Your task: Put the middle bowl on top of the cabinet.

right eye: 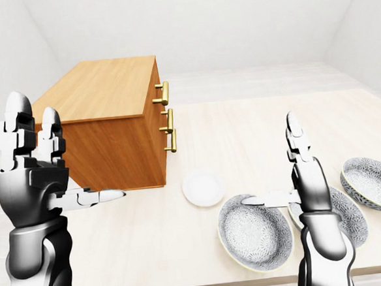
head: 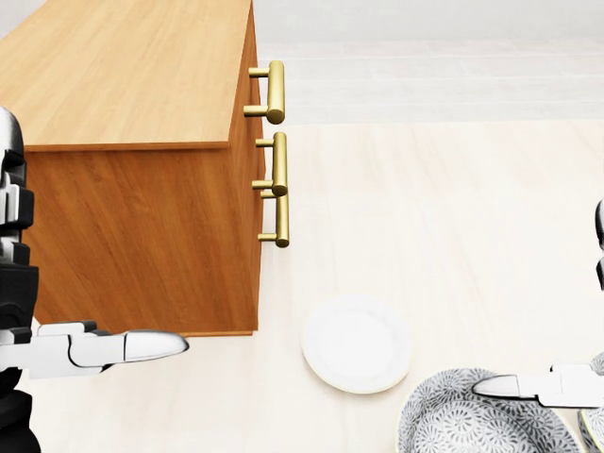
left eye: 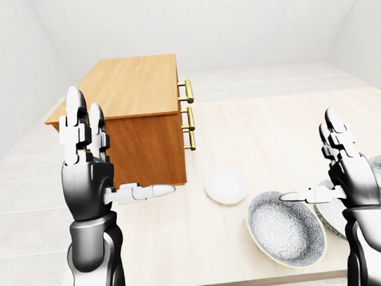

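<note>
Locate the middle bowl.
In the right-eye view, the middle bowl sits lower right on the table, between the left bowl and right bowl, partly hidden behind the right robot hand.
</note>
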